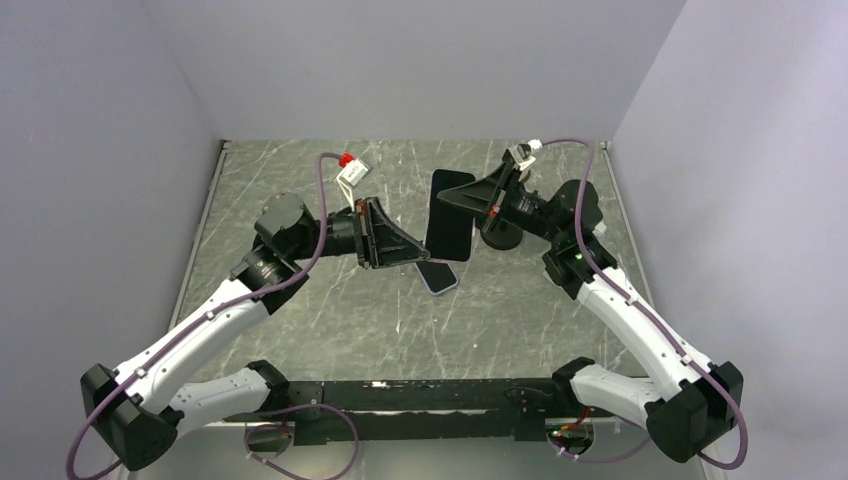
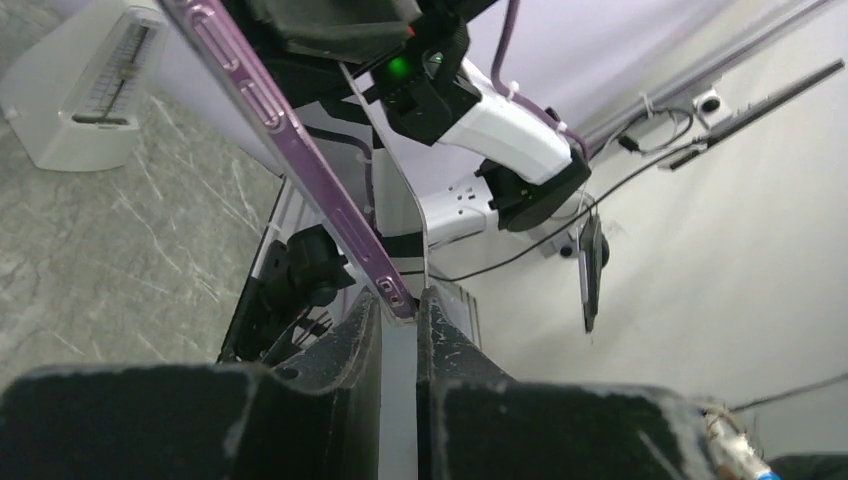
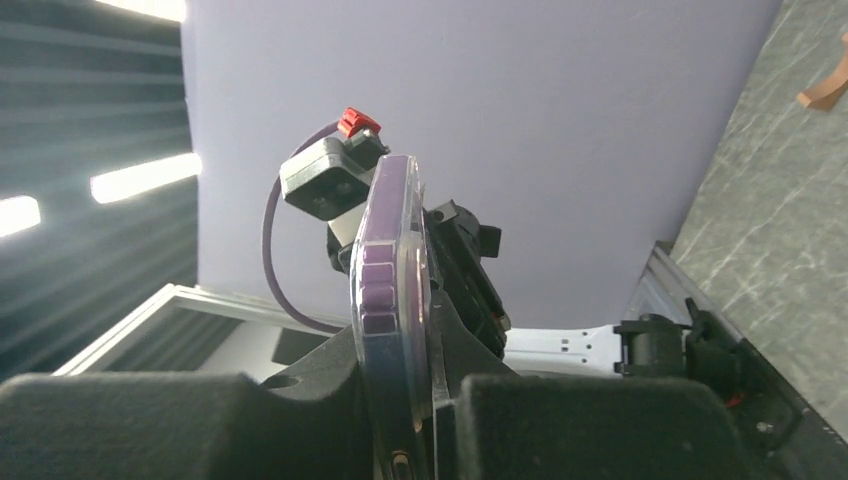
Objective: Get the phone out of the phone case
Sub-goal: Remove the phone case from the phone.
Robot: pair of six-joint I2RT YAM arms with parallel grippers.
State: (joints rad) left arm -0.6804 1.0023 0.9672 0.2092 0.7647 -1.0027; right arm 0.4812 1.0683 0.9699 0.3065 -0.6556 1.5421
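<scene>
The phone (image 1: 450, 215) is up in the air over the middle of the grey surface (image 1: 300, 320). Both arms hold it, and its black screen faces up. The phone case (image 3: 418, 255) is on it. From the right wrist you can see the clear shell wrapped round the light purple edge.

The right fingers (image 1: 464, 197) are squeezed tight on the far right side of the phone. The left fingers (image 2: 400, 300) are almost closed and pinch its near corner. The purple edge ends right between them. I cannot tell if the case has come loose there.

Another dark phone (image 1: 438, 276) with a pale rim seems to lie on the surface just under the held one.
</scene>
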